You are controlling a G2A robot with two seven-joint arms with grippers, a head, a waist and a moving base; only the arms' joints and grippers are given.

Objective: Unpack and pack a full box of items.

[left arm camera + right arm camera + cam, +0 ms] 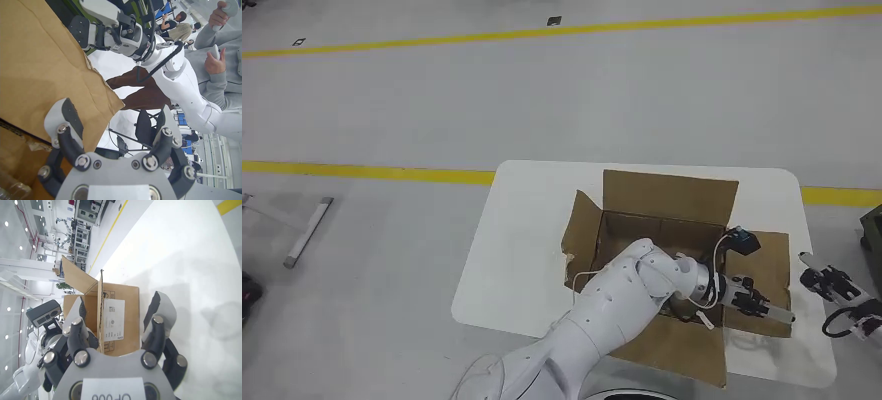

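Brown cardboard box (pixel 642 228), flaps (pixel 667 195) splayed, white label (pixel 113 319) outside; left and right jaws spread, empty.

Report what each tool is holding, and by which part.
Nothing is held. The left tool is open at the edge of a box flap, not shut on it. The right tool is open above the table.

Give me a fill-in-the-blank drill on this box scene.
The box stands on a white ___.
The left gripper and the right gripper are both ___, holding nothing.
A white ___ is stuck on the box's side.
Missing words: table; open; label.
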